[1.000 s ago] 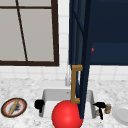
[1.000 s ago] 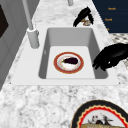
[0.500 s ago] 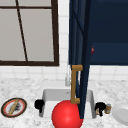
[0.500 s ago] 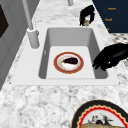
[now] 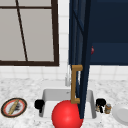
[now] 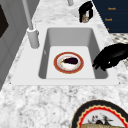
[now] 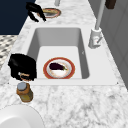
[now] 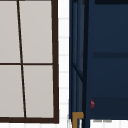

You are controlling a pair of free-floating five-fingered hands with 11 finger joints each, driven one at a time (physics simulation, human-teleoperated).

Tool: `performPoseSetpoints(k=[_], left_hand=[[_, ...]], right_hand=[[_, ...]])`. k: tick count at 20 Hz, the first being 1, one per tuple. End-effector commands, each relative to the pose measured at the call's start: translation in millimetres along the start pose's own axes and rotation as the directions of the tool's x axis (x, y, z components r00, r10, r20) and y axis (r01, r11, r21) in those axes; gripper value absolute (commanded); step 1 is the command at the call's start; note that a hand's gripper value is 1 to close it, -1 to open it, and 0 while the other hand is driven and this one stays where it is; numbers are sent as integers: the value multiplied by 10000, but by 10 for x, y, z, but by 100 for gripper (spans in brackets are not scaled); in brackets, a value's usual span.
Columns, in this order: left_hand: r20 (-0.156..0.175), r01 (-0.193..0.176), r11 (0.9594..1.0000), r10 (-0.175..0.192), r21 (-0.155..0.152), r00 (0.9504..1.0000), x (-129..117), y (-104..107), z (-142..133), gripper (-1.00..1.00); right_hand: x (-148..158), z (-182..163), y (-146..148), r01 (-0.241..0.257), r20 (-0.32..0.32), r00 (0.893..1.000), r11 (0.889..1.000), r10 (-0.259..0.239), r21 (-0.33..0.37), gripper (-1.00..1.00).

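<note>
marble counter [image 7: 75,100] around a white sink [image 7: 85,45], window [image 5: 27,32] and open navy cabinet door [image 5: 81,50] behind. right hand [image 7: 22,67] hovers at the sink's right rim, fingers curled down around a small item, apparently pinching it; what it is i cannot tell. a brown jar [image 7: 24,92] stands just beside it, a white plate [image 7: 17,117] beyond. left hand [image 6: 110,57] hangs over the left rim, fingers loosely curled, holding nothing. the eggplant [image 6: 70,60] lies on a red-rimmed plate [image 6: 58,67] in the basin between the hands.

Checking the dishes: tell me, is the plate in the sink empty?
No. The plate lies flat on the sink floor with a dark eggplant on it.
</note>
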Motion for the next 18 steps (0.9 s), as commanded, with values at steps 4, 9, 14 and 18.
performPoseSetpoints(k=[4,9,14,18], left_hand=[[0,0,10000,0,0,10000,0,0,0,0],[0,0,10000,0,0,10000,0,0,0,0],[0,0,10000,0,0,10000,0,0,0,0],[0,0,10000,0,0,10000,0,0,0,0]], right_hand=[[-85,204,-480,553,-496,9972,9985,-554,-31,100],[-228,402,-808,638,-175,9978,9979,-639,-70,100],[-466,561,-984,709,81,9975,9974,-708,-108,100],[-689,669,-1040,823,246,9964,9964,-817,-223,100]])
